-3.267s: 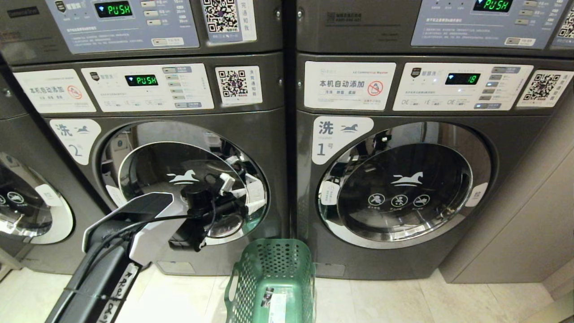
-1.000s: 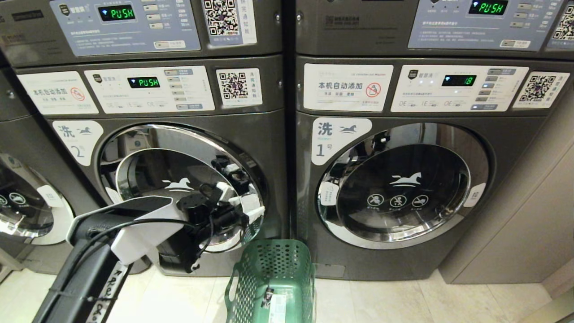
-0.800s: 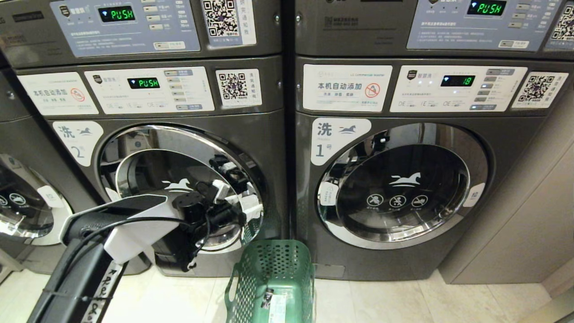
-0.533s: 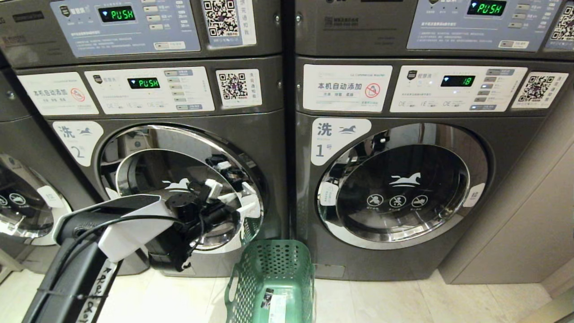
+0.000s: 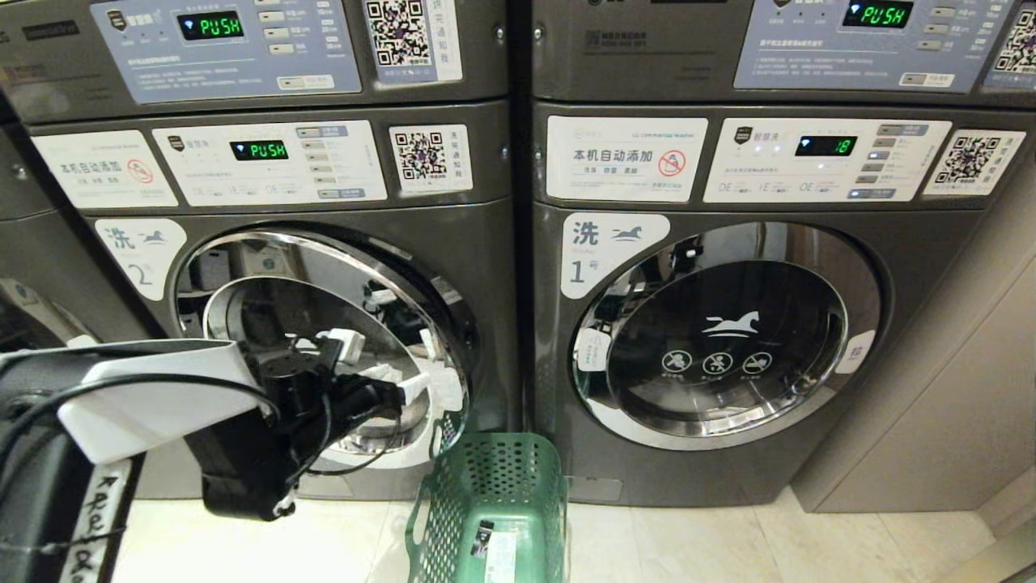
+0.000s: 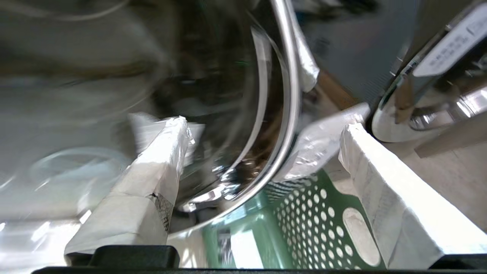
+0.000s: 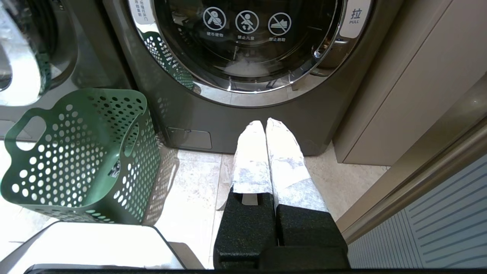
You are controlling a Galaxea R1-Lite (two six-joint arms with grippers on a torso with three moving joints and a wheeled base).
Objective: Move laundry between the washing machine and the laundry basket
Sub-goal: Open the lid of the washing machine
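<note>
The washing machine [image 5: 486, 243] marked 2 stands at the left. Its round chrome-rimmed door [image 5: 267, 275] hangs slightly ajar, with a dark gap along its right edge. My left gripper [image 5: 388, 364] is open at the door's lower right. In the left wrist view the chrome rim [image 6: 289, 114] runs between the two white fingers of my left gripper [image 6: 264, 125], and nothing is pinched. The green laundry basket [image 5: 494, 486] [image 6: 312, 213] [image 7: 76, 160] stands on the floor below the door's right edge and looks empty. No laundry shows. My right gripper [image 7: 265, 123] hangs shut and low before the other machine.
The like machine marked 1 [image 5: 728, 340] [image 7: 243, 38] stands to the right with its door closed. Part of a third machine [image 5: 32, 243] shows at far left. A beige cabinet wall [image 5: 931, 389] closes the right side. Pale floor tiles [image 7: 190, 182] lie between the basket and my right gripper.
My left arm has drawn back toward me and to the left. The door of machine 2 has swung out a little with it, opening a gap at its right edge.
</note>
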